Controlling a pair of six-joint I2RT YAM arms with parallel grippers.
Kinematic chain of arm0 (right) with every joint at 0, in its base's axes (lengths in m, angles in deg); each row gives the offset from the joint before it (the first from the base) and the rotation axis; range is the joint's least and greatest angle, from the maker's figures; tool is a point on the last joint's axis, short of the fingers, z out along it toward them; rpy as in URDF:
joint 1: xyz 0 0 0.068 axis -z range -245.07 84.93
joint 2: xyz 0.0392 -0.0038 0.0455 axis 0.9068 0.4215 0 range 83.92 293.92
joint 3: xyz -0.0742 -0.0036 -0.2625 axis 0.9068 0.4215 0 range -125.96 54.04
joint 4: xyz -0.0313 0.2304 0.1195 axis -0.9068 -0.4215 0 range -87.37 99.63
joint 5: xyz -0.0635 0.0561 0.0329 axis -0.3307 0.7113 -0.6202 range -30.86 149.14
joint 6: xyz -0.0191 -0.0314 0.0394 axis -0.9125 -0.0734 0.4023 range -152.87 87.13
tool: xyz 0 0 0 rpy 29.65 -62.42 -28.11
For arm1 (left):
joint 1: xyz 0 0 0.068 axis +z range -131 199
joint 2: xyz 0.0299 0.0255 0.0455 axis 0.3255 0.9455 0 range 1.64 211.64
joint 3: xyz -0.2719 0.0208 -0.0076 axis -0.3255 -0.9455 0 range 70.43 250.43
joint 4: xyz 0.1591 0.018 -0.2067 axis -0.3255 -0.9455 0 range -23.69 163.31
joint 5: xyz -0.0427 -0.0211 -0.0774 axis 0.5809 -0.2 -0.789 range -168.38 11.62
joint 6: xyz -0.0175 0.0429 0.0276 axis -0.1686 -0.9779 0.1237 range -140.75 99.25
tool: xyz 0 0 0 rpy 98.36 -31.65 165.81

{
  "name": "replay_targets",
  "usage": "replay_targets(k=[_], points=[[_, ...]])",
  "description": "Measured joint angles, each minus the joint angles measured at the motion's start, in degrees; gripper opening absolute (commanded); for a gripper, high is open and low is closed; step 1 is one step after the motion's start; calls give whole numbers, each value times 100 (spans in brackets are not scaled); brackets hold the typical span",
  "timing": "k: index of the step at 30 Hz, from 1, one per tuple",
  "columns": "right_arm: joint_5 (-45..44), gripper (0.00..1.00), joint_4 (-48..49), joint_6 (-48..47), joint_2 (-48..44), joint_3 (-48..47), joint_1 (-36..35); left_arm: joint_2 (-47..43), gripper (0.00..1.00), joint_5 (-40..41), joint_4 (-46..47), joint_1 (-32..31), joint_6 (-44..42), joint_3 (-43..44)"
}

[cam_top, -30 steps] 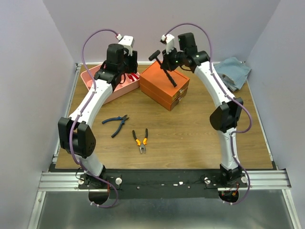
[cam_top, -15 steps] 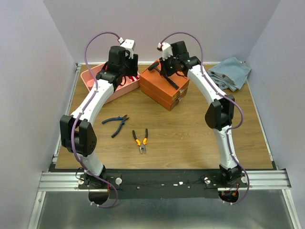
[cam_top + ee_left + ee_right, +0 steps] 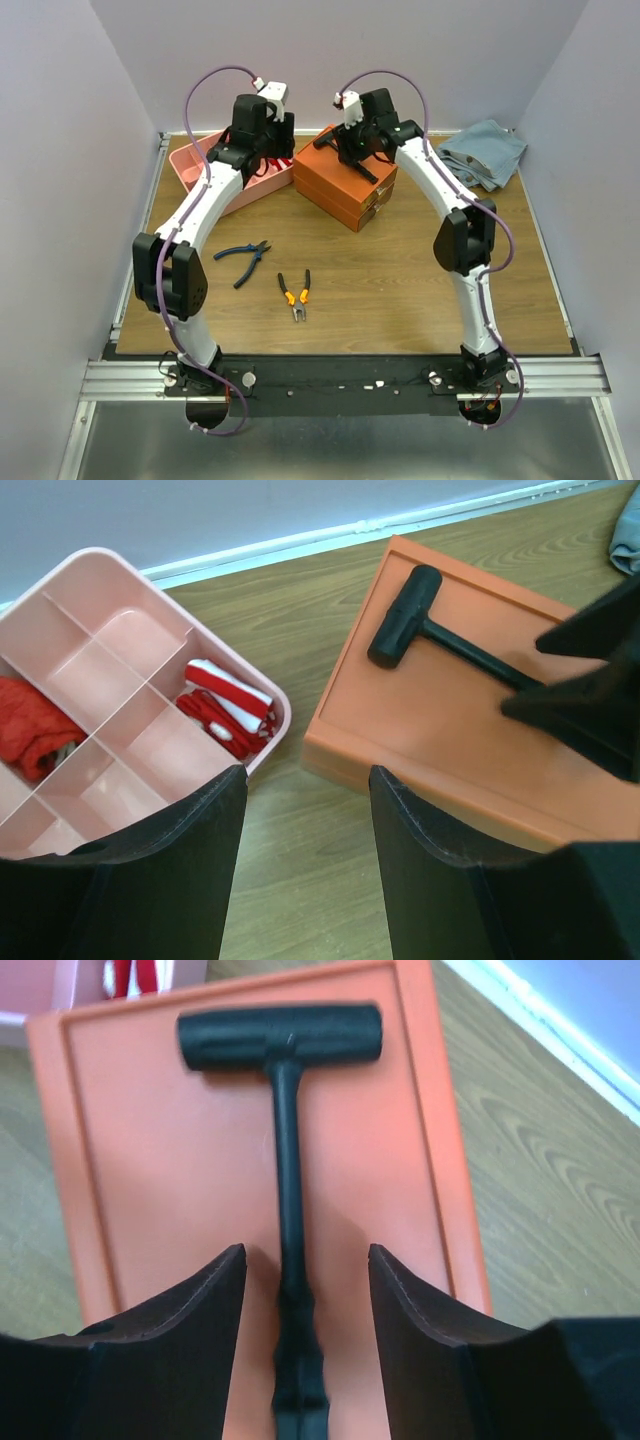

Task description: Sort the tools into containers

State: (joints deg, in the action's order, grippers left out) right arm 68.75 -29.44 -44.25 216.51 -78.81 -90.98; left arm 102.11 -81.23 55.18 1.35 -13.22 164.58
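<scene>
A black hammer (image 3: 285, 1035) lies flat on the lid of the orange box (image 3: 180, 1160). Its handle runs between the fingers of my open right gripper (image 3: 305, 1260), with a gap on each side. From above, that right gripper (image 3: 352, 150) hovers over the hammer (image 3: 323, 140) on the orange box (image 3: 340, 195). My left gripper (image 3: 305, 785) is open and empty above bare wood, between the pink tray (image 3: 100, 560) and the orange box (image 3: 420, 720). Blue-handled pliers (image 3: 243, 257) and orange-handled pliers (image 3: 294, 293) lie on the table in front.
Red-handled items (image 3: 225, 705) sit in compartments of the pink tray (image 3: 190, 165). A blue-grey cloth (image 3: 483, 150) is bunched at the back right corner. Walls close in the table at the back and on both sides.
The right gripper came down with the hammer onto the orange box and opened, leaving the hammer on the lid. The left arm shifted slightly right, still open.
</scene>
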Motion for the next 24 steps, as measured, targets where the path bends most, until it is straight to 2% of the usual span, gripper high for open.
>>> replay_targets(k=[5,8,12,14,17,24], points=[[9,63,-22,101,-942,979,42,433,62,-214,42,-13,87,337],[81,63,42,570,-1744,1661,245,640,61,-254,52,-50,107,424],[466,63,334,1956,-2962,3294,1300,859,61,-260,52,-125,118,476],[592,63,616,2459,-3283,4096,1836,901,60,-260,42,-153,118,476],[726,64,684,3178,-3316,5027,2503,918,60,-234,26,-162,105,476],[1565,64,999,4236,-2697,5652,2277,920,60,-212,173,-170,70,431]])
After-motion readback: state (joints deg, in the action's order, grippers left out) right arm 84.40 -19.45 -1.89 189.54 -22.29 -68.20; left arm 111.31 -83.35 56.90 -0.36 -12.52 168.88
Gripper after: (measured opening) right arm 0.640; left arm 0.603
